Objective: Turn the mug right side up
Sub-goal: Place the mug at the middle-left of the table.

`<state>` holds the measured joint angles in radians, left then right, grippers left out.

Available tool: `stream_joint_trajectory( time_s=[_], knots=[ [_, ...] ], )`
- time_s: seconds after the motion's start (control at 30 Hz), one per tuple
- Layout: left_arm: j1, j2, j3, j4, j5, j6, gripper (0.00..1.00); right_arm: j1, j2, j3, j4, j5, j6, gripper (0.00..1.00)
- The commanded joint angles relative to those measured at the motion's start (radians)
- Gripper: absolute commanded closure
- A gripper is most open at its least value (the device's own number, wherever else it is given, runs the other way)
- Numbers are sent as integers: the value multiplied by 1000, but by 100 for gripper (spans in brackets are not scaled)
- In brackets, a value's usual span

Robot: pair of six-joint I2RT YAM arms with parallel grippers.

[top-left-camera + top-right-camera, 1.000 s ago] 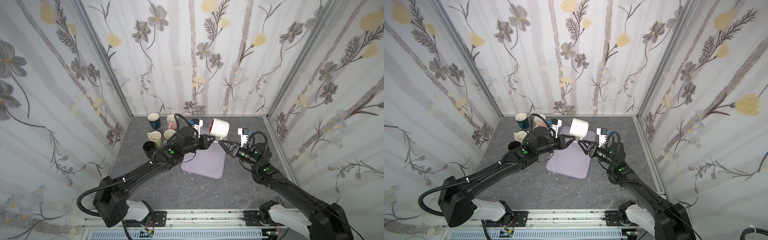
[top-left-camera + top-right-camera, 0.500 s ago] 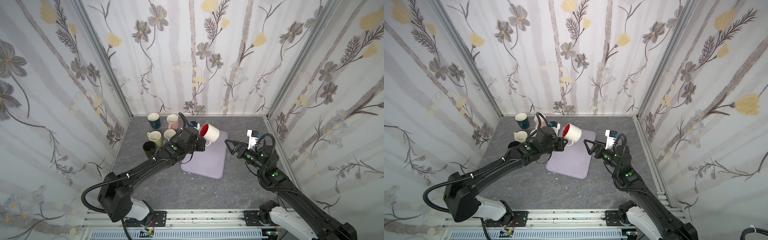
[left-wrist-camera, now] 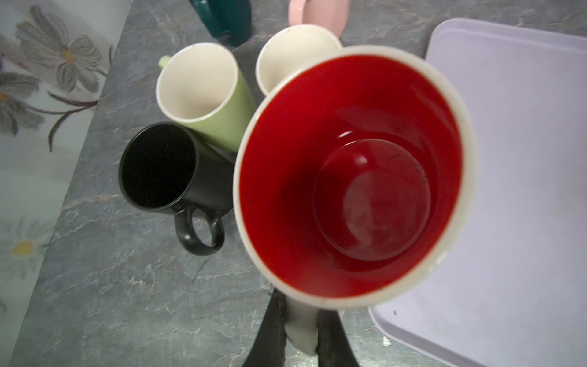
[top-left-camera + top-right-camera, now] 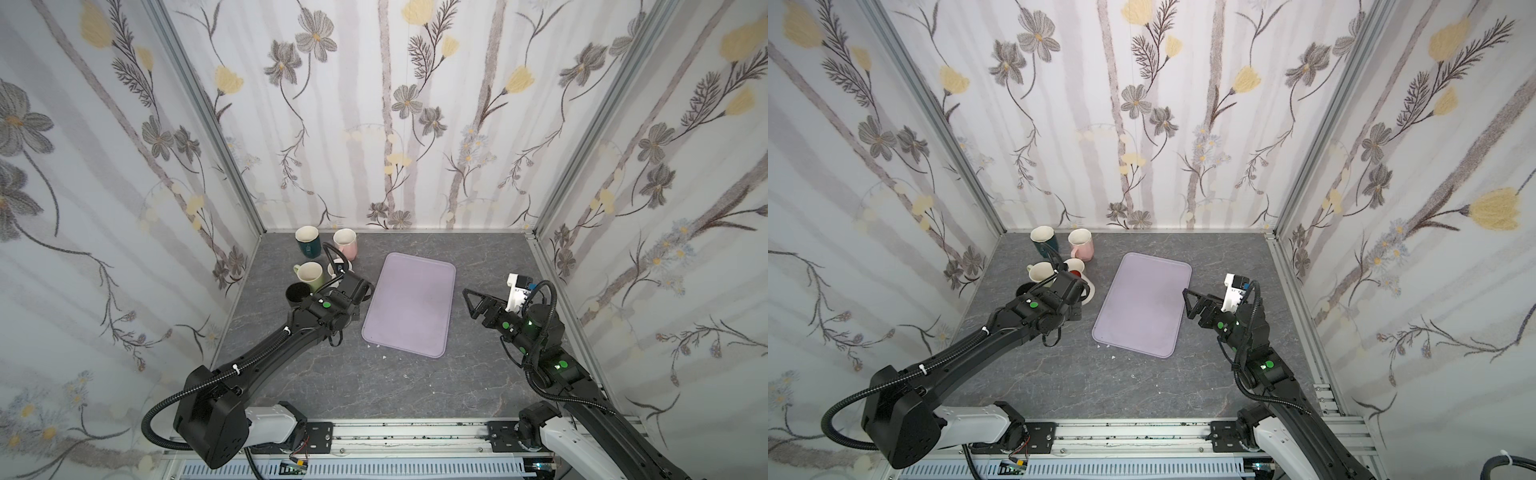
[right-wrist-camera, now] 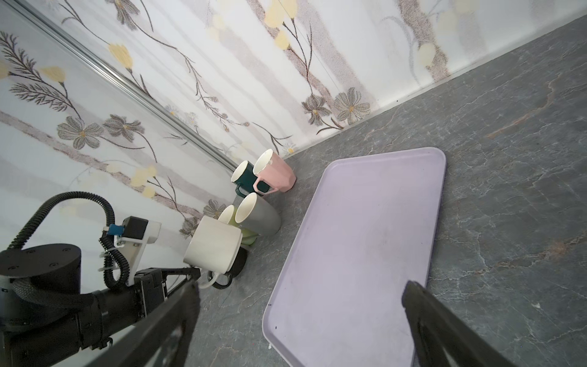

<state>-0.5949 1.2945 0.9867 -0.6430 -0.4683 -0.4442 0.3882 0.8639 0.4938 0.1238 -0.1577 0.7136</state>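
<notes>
- Your left jaws are closed on the handle of the white mug (image 3: 349,178). In the left wrist view, the two black fingers (image 3: 270,333) pinch that handle from either side.
- The mug's red inside faces the left wrist camera, so the full rim and the bottom are in view.
- The mug sits to the left of the lilac tray (image 4: 409,307), off it and near its long left edge.
- It is just beside the black mug (image 3: 158,165) and the green mug (image 3: 203,92), at the near end of the mug cluster.
- In the right wrist view the mug (image 5: 212,244) shows its plain white outside, in front of the black mug.
- Whether its base touches the tabletop (image 4: 415,386) cannot be told.
- In both top views your left arm (image 4: 320,309) covers most of the mug; only a strip of white wall (image 4: 1089,293) shows.
- The teal mug (image 4: 307,241) and the pink mug (image 4: 345,243) stand mouth up by the back wall. The grey mug (image 5: 259,216) stands mouth up just in front of them.
- Your right jaws are spread wide and hold nothing. They hang off the tray's right edge, on your right arm (image 4: 528,328).
- Nothing lies on the tray.
</notes>
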Motion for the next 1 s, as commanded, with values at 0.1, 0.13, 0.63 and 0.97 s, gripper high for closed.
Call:
stream_joint_trajectory(
  time_s=[0.1,0.13,0.63,0.97],
  knots=[
    [89,-7,-58,72,-50,-47,100,-21,-39,-2,-78,-22,-28,0],
    [94,3,-57,83,-59,-44,100,-25,-62,-6,-96,-14,-32,0],
    [111,319,56,147,-47,-20,100,-78,-347,-99,-279,2,-5,0],
    [58,485,175,152,-47,-20,100,-86,-367,-99,-323,15,-12,0]
  ],
)
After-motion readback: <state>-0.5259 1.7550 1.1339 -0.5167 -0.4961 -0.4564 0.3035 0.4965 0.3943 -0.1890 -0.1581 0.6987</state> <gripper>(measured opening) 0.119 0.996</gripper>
